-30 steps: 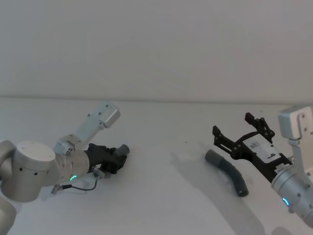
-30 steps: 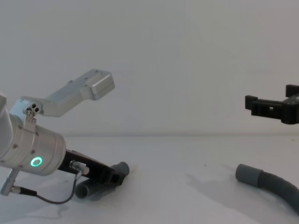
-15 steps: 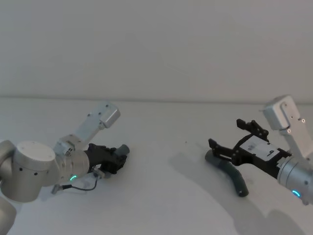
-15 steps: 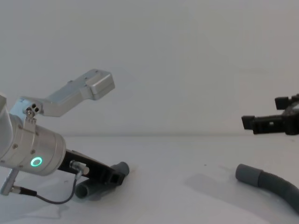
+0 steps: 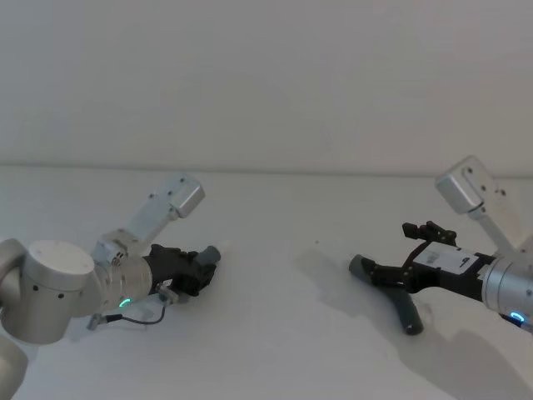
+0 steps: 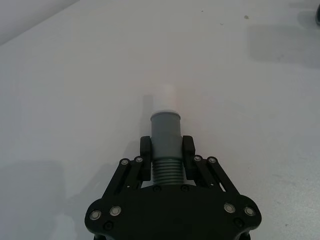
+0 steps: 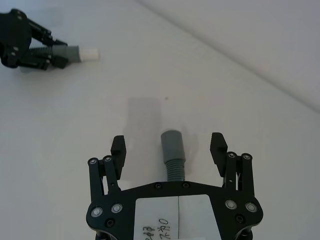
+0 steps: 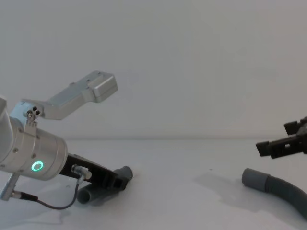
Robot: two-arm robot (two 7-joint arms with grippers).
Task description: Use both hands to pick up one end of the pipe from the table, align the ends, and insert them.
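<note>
Left gripper [image 6: 166, 152], low on the table's left side, is clamped around the short elbow tube [image 6: 165, 131], whose white tip [image 6: 164, 100] juts forward. Right gripper [image 7: 168, 144], fingers spread wide, hangs just over the grey cuff [image 7: 172, 143] of the ribbed hose [image 5: 401, 302], which lies on the white table [image 5: 275, 342].

The right gripper [image 5: 390, 248] now sits much lower than a second ago. It comes down from well above the ribbed hose [image 5: 407, 312] on the right, tilts flatter, and its spread fingers now flank the hose's smooth cuff [image 7: 171, 142].

Plain pale grey wall [image 5: 266, 75], soft even light
</note>
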